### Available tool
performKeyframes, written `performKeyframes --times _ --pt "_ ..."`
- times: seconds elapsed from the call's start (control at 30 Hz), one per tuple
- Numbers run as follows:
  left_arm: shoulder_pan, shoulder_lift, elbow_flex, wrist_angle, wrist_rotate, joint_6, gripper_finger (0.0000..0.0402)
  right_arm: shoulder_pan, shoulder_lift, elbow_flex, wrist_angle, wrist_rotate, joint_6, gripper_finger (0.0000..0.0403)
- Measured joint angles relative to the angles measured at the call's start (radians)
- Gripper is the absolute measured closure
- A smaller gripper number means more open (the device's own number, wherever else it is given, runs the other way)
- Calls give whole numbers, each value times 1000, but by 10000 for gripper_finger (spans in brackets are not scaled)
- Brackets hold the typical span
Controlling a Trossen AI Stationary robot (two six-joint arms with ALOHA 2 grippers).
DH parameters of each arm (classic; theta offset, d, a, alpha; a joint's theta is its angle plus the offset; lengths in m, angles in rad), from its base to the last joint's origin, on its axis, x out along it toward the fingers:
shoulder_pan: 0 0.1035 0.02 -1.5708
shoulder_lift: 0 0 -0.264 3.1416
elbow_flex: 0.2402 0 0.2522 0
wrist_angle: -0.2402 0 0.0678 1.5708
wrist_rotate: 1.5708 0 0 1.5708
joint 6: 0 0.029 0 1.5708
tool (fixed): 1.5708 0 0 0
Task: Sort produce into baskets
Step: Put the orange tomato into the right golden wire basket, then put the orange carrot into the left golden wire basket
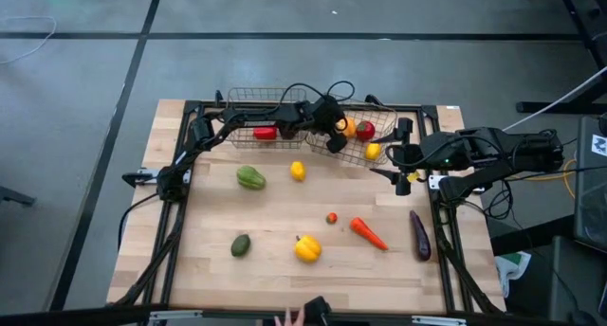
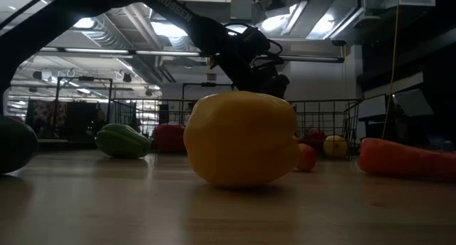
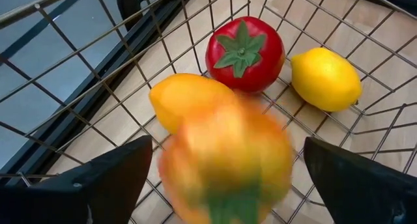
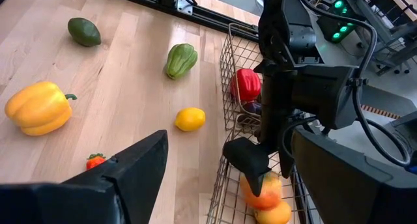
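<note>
A yellow pepper (image 2: 242, 137) sits nearest the low camera, filling the middle of that view on the wooden bench (image 1: 285, 217). From above, the loose produce runs left to right across the bench: a dark avocado (image 1: 241, 244) near the front, a green pepper (image 1: 250, 178) farther back, the yellow pepper in front of a lemon (image 1: 298, 171), a small strawberry (image 1: 332, 217), a carrot (image 1: 368, 233) and a purple eggplant (image 1: 419, 235) by the right edge.

At the back of the bench two wire baskets stand side by side. The left basket (image 1: 248, 106) holds a red pepper (image 1: 266, 132). The left arm reaches across it, and the left gripper (image 1: 334, 136) hangs over the right basket (image 1: 379, 148), its fingers spread wide and holding nothing. Directly under that gripper an orange-yellow fruit (image 3: 225, 160) shows blurred between the fingers in the left wrist view; whether it is touching the mesh cannot be told. Just beyond it in the basket lie another orange fruit (image 3: 186, 97), a red tomato with a green cap (image 3: 244, 53) and a second lemon (image 3: 324, 78), the tomato between the other two.

The right gripper (image 1: 398, 171) waits just right of the right basket, over the bench edge, its fingers open and empty. The carrot and eggplant lie in front of it, well apart from it.
</note>
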Motion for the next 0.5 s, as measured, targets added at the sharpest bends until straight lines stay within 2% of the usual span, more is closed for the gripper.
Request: performKeyframes --times 0.17,0.37,0.5 --pt "-4 0 0 -2 -1 14 7 0 0 0 0 0 0 78" --pt "-3 -4 0 27 -12 -63 4 0 0 0 0 0 0 78" --pt "-6 -9 -1 67 6 -54 8 0 0 0 0 0 0 78"
